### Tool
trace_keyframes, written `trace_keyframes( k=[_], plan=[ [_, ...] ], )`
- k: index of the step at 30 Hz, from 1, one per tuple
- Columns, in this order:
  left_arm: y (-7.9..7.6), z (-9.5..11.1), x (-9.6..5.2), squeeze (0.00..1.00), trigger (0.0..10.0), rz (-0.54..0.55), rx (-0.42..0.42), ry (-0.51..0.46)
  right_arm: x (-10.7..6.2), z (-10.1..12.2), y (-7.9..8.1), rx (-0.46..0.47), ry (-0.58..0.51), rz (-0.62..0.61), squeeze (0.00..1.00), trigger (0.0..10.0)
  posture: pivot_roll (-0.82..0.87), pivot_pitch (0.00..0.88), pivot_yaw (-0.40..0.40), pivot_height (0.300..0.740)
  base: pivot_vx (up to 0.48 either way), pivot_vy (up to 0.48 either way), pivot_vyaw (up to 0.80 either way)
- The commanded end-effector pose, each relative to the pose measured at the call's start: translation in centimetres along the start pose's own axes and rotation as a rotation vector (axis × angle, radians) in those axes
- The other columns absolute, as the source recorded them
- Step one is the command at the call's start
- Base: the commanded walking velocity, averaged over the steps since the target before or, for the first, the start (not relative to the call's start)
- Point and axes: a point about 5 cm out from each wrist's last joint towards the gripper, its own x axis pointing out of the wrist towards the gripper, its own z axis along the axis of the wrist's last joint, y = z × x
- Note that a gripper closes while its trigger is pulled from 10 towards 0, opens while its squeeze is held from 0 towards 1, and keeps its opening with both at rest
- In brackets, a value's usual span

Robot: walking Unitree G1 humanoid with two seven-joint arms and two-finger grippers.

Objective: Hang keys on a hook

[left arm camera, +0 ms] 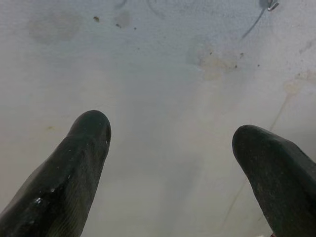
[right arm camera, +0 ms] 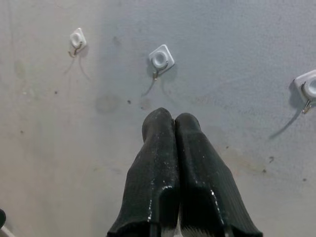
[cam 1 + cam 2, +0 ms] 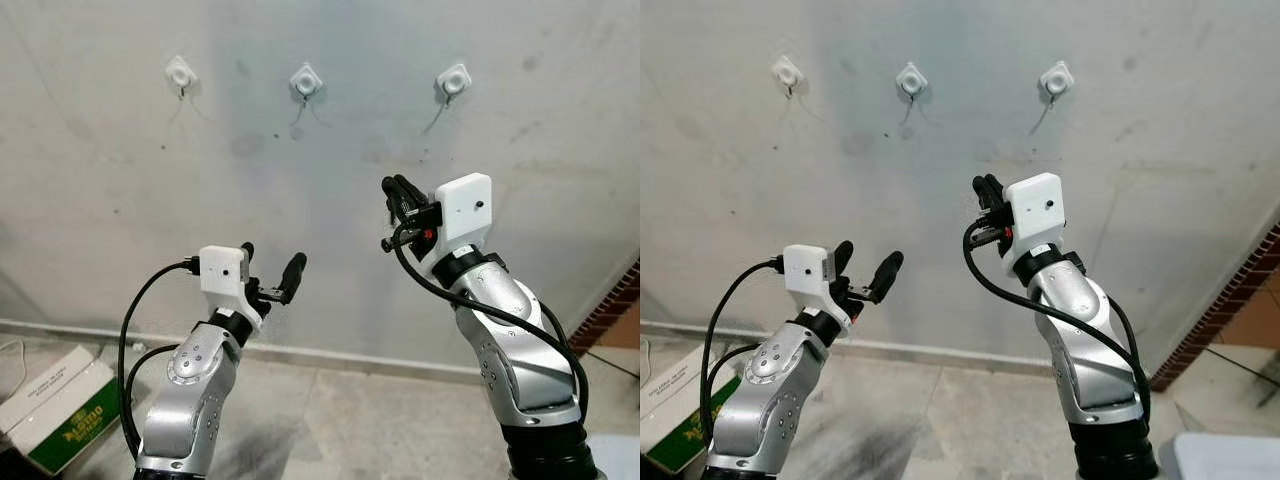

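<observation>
Fingers of the right gripper (image 2: 175, 121) press together, empty, pointing just below the middle hook (image 2: 160, 58). Left gripper (image 3: 272, 268) fingers spread apart toward bare wall (image 1: 163, 98).

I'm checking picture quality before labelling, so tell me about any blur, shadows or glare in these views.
Left eye view: sharp and evenly lit, each wall hook casting a thin shadow down the wall. Left wrist view: the open left gripper has soft, out-of-focus fingertips. Right wrist view: glossy highlights on the shut right gripper.
</observation>
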Motion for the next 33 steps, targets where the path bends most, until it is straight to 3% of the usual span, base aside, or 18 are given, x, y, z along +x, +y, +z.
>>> trace_keyframes(
  k=[1,17,33],
  plan=[
    [0.11,0.2,-0.08,0.0,10.0,0.0,0.008,-0.007,0.29,0.74,0.12,-0.015,-0.03,0.004,0.0,10.0,-0.08,0.007,0.046,0.74,0.382,0.0,0.0],
    [0.29,-0.11,-0.17,0.0,10.0,0.022,0.016,0.012,0.37,0.72,0.12,-0.018,-0.033,-0.004,0.0,10.0,-0.07,0.01,0.047,0.74,0.387,0.0,0.0],
    [0.47,-0.14,-0.26,0.0,10.0,0.053,0.02,0.005,0.13,0.85,-0.02,-0.031,-0.037,-0.002,0.0,10.0,-0.07,0.016,0.041,0.74,0.0,0.0,0.0]
  ],
)
